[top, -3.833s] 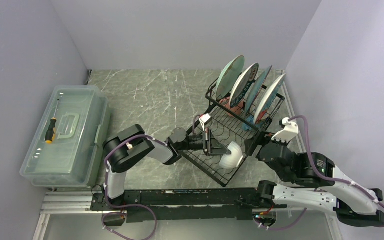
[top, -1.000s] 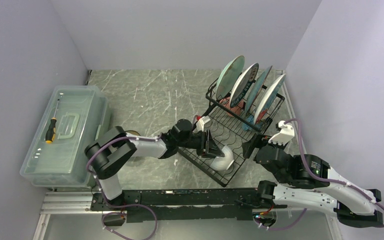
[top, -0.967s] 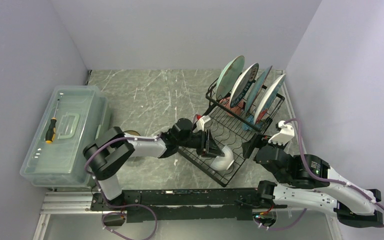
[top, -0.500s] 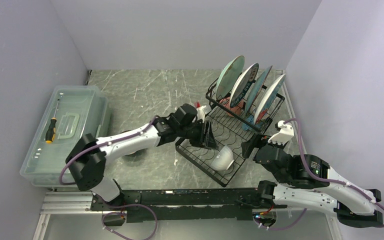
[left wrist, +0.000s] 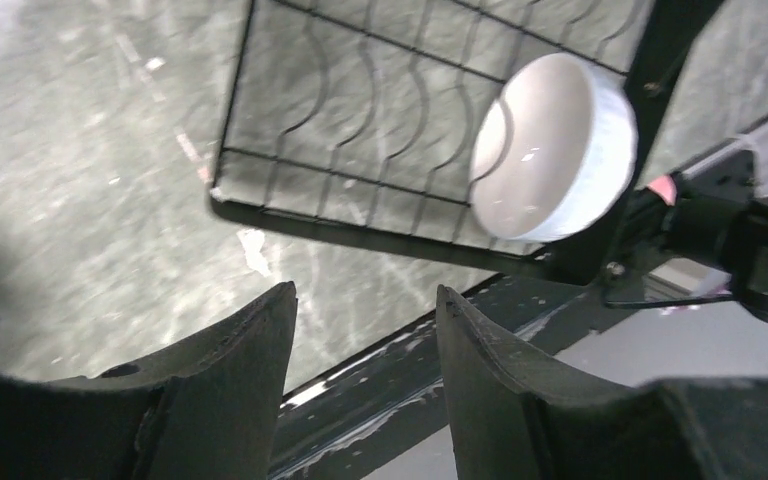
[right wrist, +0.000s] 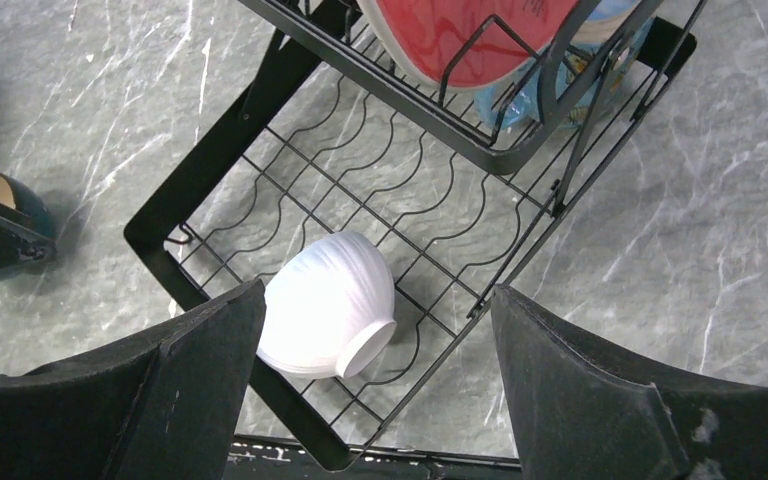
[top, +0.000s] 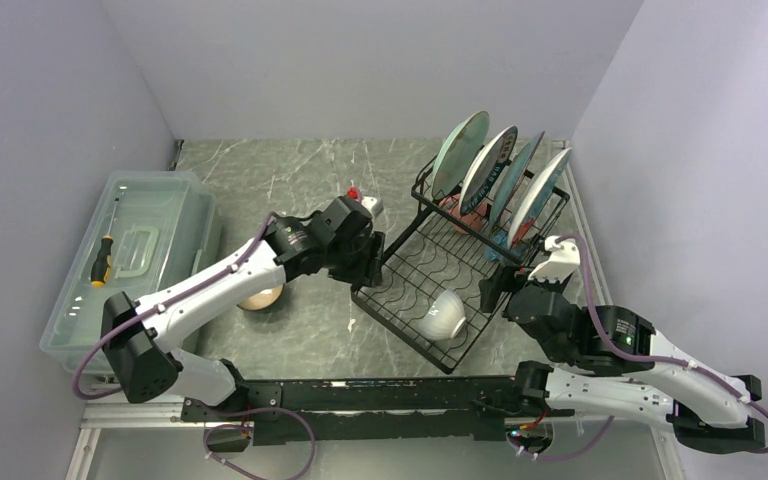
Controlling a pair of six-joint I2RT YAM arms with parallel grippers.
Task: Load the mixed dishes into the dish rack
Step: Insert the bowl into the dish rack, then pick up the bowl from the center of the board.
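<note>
arms (top: 200, 292): white links, black joints | cables (top: 592, 262): purple (looped); fingers (left wrist: 230, 400): black

Screwdriver (top: 100, 262) atop clear box (top: 165, 300), table's (top: 290, 190) L side.

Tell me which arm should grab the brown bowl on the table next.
Left, probably. The brown bowl sits left of the dish rack, under the left arm, and the left gripper is open and empty. The right gripper is across the rack from it.
</note>
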